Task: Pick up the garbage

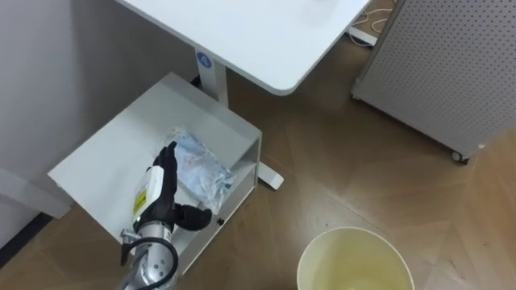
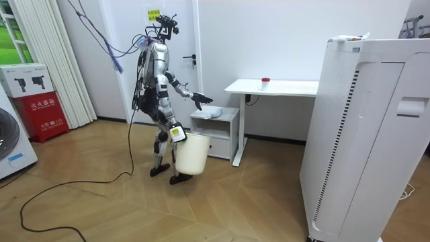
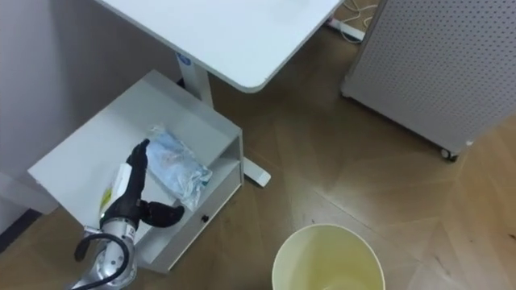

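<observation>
One plastic bag (image 1: 200, 171) on cabinet (image 1: 105, 161) | left hand (image 1: 153, 197) fingers (image 1: 167, 161) straight, apart, tips at bag's left edge

Bright, diffuse light fills the room; daylight enters by the window (image 2: 12, 27) at 10 o'clock in the room view. The desk (image 1: 258, 32) throws a soft shadow onto the floor (image 1: 339, 161) beneath it. The wall (image 1: 48, 72) at 9 o'clock lies in shade.
</observation>
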